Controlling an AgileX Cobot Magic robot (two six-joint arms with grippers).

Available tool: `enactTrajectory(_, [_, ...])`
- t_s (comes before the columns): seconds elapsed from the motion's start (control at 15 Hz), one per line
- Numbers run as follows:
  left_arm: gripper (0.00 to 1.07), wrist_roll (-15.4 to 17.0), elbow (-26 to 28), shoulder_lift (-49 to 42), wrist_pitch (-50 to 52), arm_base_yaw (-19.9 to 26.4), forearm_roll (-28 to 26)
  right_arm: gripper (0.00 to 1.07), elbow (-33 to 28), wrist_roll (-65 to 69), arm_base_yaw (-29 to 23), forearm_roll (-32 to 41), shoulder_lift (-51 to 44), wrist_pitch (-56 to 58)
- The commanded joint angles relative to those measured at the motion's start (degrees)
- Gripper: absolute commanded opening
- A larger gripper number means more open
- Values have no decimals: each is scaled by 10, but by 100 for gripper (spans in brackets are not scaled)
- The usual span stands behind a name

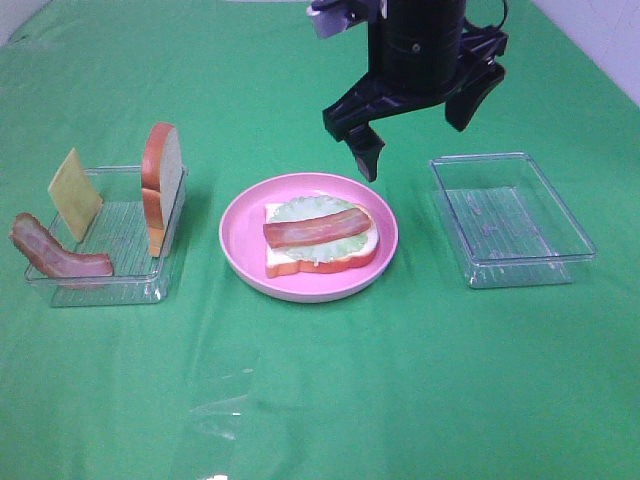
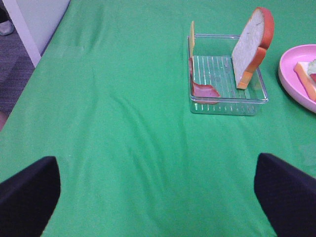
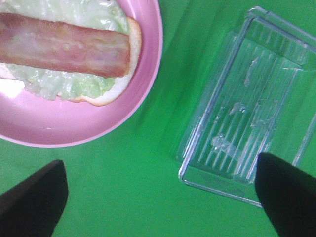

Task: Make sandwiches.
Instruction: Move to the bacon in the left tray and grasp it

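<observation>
The sandwich stack [image 1: 320, 238] lies on the round pink plate [image 1: 245, 245]: one white bread slice, pale green lettuce [image 3: 74, 84] and a bacon strip [image 3: 64, 47] on top. A second bread slice [image 1: 162, 185] stands upright in the left clear tray [image 1: 130, 285], with a yellow cheese square [image 1: 75, 193] and another bacon strip [image 1: 55, 255]. My right gripper [image 1: 415, 140] hangs open and empty above the cloth between the plate and the right tray. My left gripper [image 2: 158, 197] is open and empty over bare cloth, well short of the left tray [image 2: 224, 101]; it is out of the exterior view.
An empty clear tray [image 1: 510, 220] stands right of the plate and also shows in the right wrist view [image 3: 247, 108]. Green cloth [image 1: 320, 400] covers the table. The table's left edge and the floor show in the left wrist view [image 2: 19, 54].
</observation>
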State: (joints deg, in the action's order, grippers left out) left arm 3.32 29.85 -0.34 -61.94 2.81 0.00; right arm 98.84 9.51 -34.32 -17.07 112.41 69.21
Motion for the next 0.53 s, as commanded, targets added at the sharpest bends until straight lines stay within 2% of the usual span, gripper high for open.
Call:
enactTrajectory(0.07, [100,-2,-1,-2,2,3,0,99,-17,-7,45,11,-44,69])
enactTrajectory(0.33, [100,-2,-1,-2,2,3,0,99,-105,-14,132,28,-136,66])
enactTrajectory(0.4, [100,-2,-1,-2,2,3,0,99,-174,-11,172,46,-205,57])
enactTrajectory(0.47, [100,-2,-1,-2,2,3,0,99,-216,-9,180,49,-247,50])
enactTrajectory(0.53, [100,-2,-1,-2,2,3,0,99,-233,-6,183,49,-265,48])
